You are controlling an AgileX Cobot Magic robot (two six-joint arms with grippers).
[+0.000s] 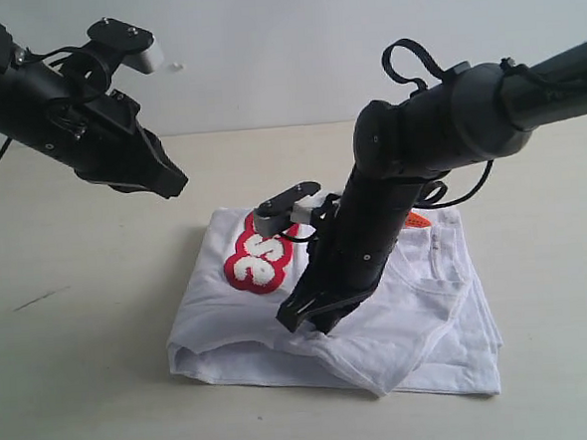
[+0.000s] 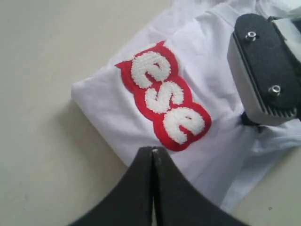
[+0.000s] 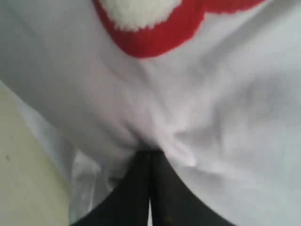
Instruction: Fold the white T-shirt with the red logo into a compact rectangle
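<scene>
On the desk (image 1: 85, 392) lies the white T-shirt (image 1: 409, 323), partly folded, red logo (image 1: 261, 260) up. The right hand (image 1: 308, 319) is closed on nothing, its tips against puckered cloth beside the logo; the left hand (image 1: 171, 180) hovers closed, empty. A fold seems underway, so the next move is gripping the cloth and lifting it across without dragging the layers.
</scene>
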